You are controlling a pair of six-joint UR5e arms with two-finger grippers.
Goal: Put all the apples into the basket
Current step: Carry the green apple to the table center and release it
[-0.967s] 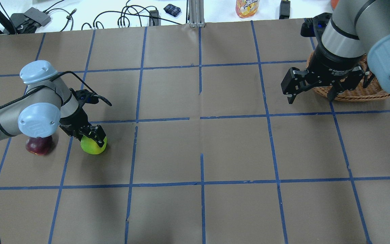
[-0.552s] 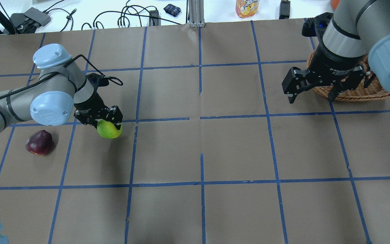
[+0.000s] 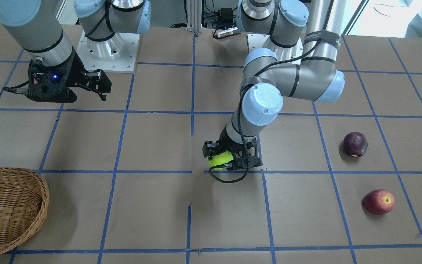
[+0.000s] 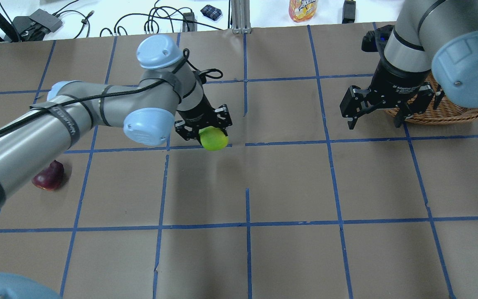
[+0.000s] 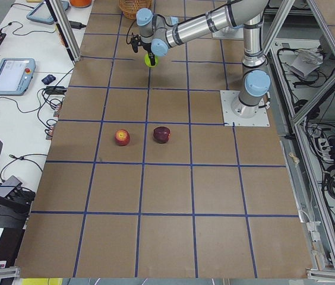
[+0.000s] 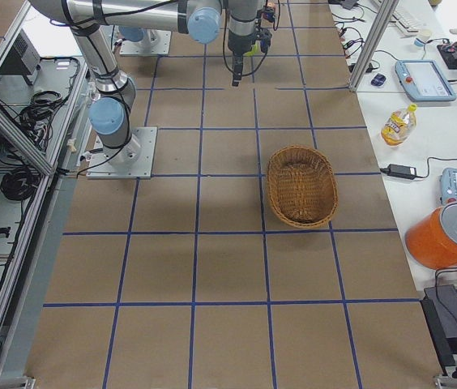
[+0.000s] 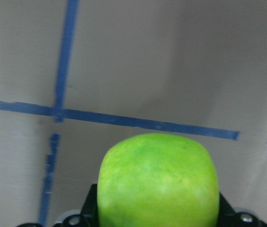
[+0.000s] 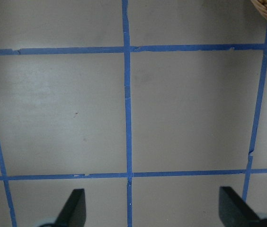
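Note:
My left gripper is shut on the lime green apple and holds it above the table's middle; the apple fills the bottom middle of the left wrist view. The dark maroon apple lies at the left, partly under my left arm, and also shows in the front view. The red apple lies near it and is hidden in the overhead view. The wicker basket stands at the far right, partly behind my right arm. My right gripper hangs open and empty just left of the basket.
Beyond the table's far edge lie cables, a drink bottle and a power supply. An orange bucket and tablets stand on the side bench. Blue tape lines grid the brown table.
My left gripper has lifted the green apple and carried it right and farther back, away from the maroon apple to the table's middle. The right gripper has barely moved.

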